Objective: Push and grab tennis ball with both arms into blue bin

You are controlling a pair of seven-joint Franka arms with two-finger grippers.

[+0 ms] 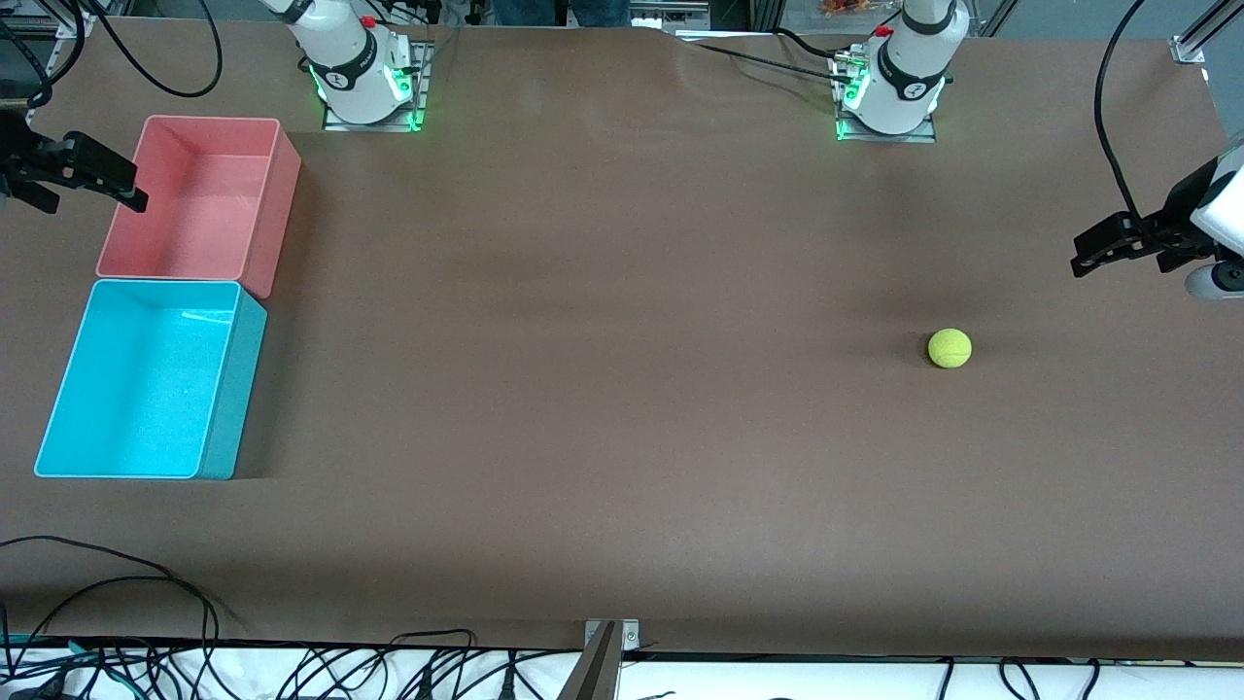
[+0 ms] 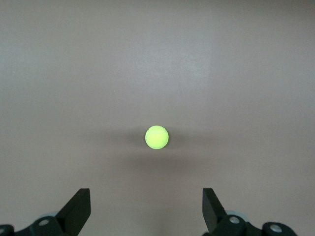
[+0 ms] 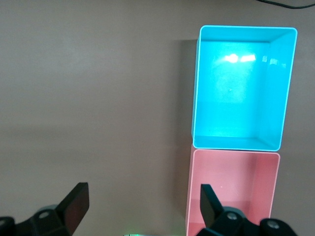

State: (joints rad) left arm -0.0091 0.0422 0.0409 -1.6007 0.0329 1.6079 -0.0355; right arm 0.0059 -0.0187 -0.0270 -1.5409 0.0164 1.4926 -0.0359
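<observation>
left arm [image 1: 1220,209]: raised at its own end of the table, waits
left gripper [image 1: 1087,255]: up in the air, fingers [image 2: 78,209] spread wide, nothing held
right arm [image 1: 340,49]: raised at its own end
right gripper [image 1: 121,190]: up in the air, fingers [image 3: 76,204] wide apart, nothing held

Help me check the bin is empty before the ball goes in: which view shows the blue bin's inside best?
The right wrist view: it looks straight down into the blue bin, showing its whole floor bare. The front view shows it at an angle, one wall hidden. The left wrist view misses it.
</observation>
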